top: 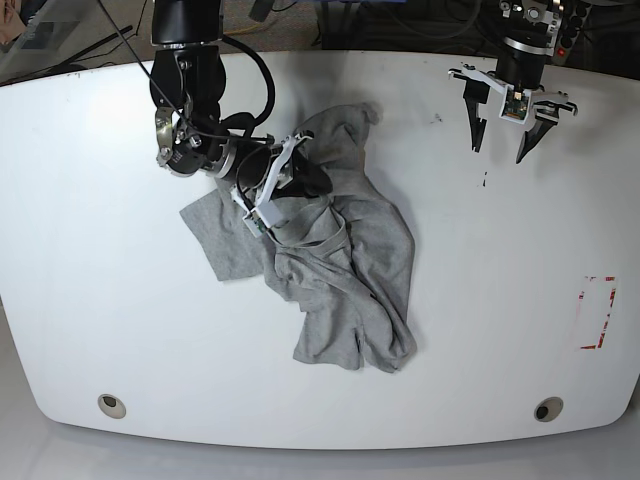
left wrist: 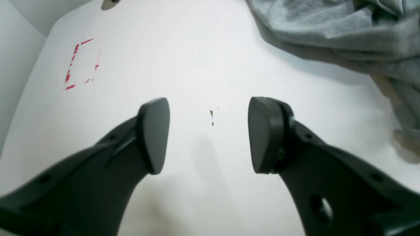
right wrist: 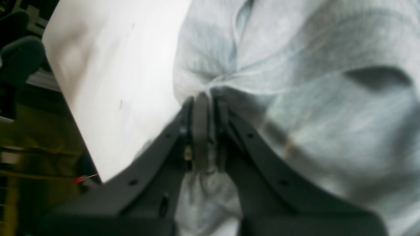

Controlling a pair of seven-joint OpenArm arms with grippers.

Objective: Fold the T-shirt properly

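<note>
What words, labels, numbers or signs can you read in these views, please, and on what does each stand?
None can be read.
T-shirt: crumpled; no letters or label legible in any view.
Table: a broken red rectangle outline near the edge, only a mark, no text.
Left gripper and right gripper: no readable markings.

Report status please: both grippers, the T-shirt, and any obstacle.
Right gripper shut on T-shirt, which lies crumpled. Left gripper open, empty, above bare table. No obstacle seen.

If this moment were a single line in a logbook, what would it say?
right gripper: shut on T-shirt | left gripper: open, empty, above table | T-shirt: crumpled, unfolded
</note>
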